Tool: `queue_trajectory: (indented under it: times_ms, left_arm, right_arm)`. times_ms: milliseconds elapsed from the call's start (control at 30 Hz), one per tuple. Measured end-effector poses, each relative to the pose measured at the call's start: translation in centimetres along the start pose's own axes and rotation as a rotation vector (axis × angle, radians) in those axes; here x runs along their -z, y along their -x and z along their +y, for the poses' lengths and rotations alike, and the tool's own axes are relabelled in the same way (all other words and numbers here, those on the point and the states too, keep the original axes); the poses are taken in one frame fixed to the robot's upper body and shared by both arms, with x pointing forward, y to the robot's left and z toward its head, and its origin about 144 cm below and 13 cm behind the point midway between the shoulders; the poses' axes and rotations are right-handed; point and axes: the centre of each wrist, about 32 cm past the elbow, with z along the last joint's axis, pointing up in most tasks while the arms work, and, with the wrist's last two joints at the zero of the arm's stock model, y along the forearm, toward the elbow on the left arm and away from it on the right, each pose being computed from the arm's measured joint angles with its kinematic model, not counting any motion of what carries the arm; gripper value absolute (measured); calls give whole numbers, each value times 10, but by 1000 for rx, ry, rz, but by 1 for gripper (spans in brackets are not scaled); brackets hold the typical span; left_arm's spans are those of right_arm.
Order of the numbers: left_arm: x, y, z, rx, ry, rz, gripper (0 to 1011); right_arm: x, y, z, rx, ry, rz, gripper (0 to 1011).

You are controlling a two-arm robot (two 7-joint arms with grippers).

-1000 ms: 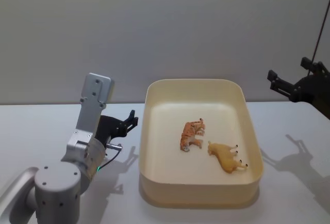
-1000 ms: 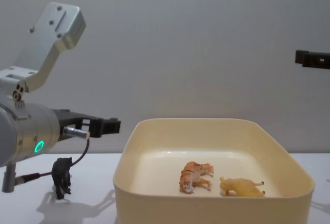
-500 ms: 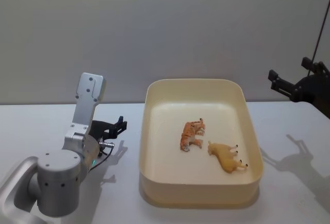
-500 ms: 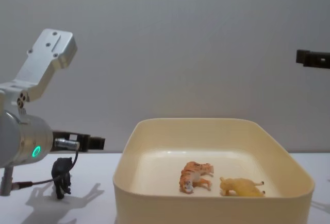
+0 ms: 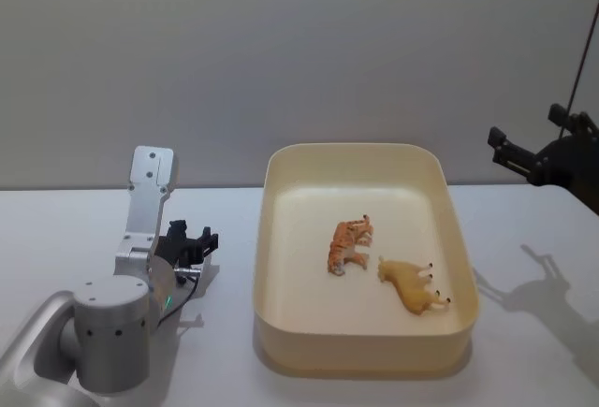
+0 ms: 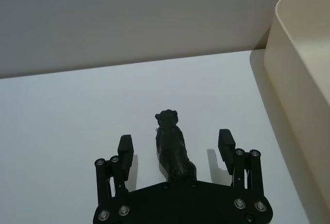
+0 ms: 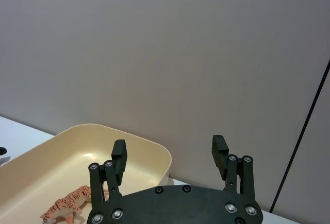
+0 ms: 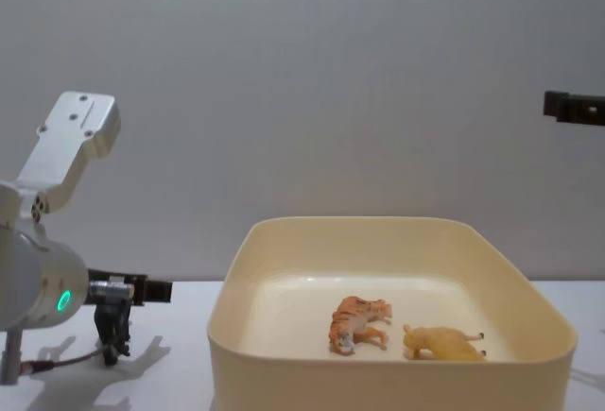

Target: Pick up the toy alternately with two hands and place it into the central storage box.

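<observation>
A small black animal toy [image 6: 172, 149] stands upright on the white table, left of the central storage box [image 5: 356, 152]. My left gripper [image 6: 175, 139] is low at the table and open, one finger on each side of the toy with a gap to both. From the chest the toy [image 8: 113, 326] shows just under the left gripper's finger [image 8: 142, 290]. An orange tiger toy [image 5: 349, 243] and a yellow animal toy [image 5: 412, 285] lie inside the box. My right gripper [image 7: 170, 154] hangs open and holds nothing, high at the right of the box [image 7: 129, 141].
The box [image 8: 397, 230] takes up the middle of the table, and its wall [image 6: 304, 80] rises close beside the left gripper. White table surface lies open to the left of the toy. A grey wall stands behind, and a black cable [image 5: 582, 42] hangs at the far right.
My left gripper has dropped and drawn back to the left, away from the box, and now straddles the black toy. The right arm and the toys in the box have not moved.
</observation>
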Motion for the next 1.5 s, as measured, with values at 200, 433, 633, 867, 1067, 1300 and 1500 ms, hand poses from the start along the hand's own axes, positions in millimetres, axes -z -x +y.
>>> queue_trajectory:
  times_ms: [200,433,633,867,1067,1300,1500]
  left_arm:
    - [5,-1,-3,-9,-20,30,1001]
    - [9,-1,-5,-13,-34,62,882]
    - [10,-1,-6,-16,-39,74,743]
    - [12,-2,-7,-17,-44,83,529]
    - [11,-1,-7,-19,-36,78,336]
    - [-1,2,-4,-16,17,53,318]
    - [-15,4,-1,4,72,30,318]
  right_arm:
    - [0,0,0,0,0,0,1001]
    - [0,0,0,0,0,0,1001]
    - [0,0,0,0,0,0,1001]
    - [0,0,0,0,0,0,1001]
    - [0,0,0,0,0,0,1001]
    - [0,0,0,0,0,0,1001]
    - [0,0,0,0,0,0,1001]
